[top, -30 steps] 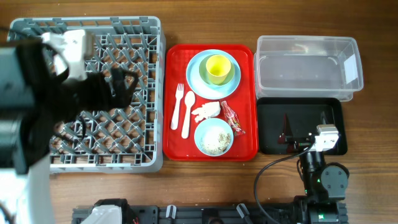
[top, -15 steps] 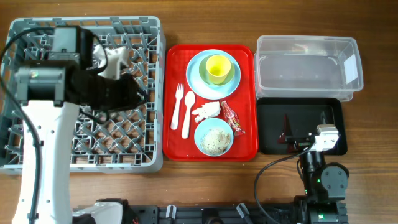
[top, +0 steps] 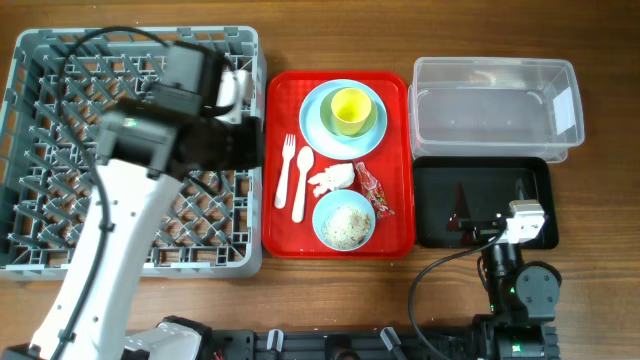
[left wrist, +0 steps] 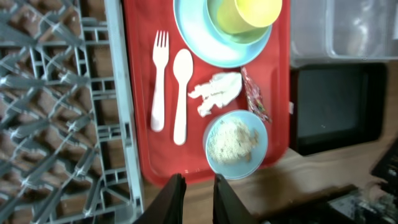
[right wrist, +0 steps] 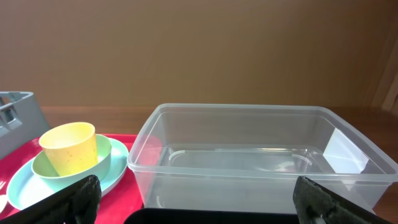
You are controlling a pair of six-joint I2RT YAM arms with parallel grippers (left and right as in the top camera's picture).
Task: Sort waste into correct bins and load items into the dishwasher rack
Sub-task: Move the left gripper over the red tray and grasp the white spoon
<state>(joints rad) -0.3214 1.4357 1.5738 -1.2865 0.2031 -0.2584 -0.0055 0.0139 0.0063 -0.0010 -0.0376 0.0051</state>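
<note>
Shows the left claw (left wrist: 198, 182) swung rightward over the large grey pegged plastic dishwasher rack (top: 50, 120) to its tray-side edge, narrowed from wide to nearly clenched, grasping nothing. Leaves the white plastic fork (left wrist: 159, 81) and spoon (left wrist: 181, 93) flat on the red serving tray (left wrist: 137, 124): probably light, stiff, slippery; best pinched across the handle. Keeps the right claw (right wrist: 199, 202) released before the clear rectangular plastic tub (right wrist: 249, 155).
</note>
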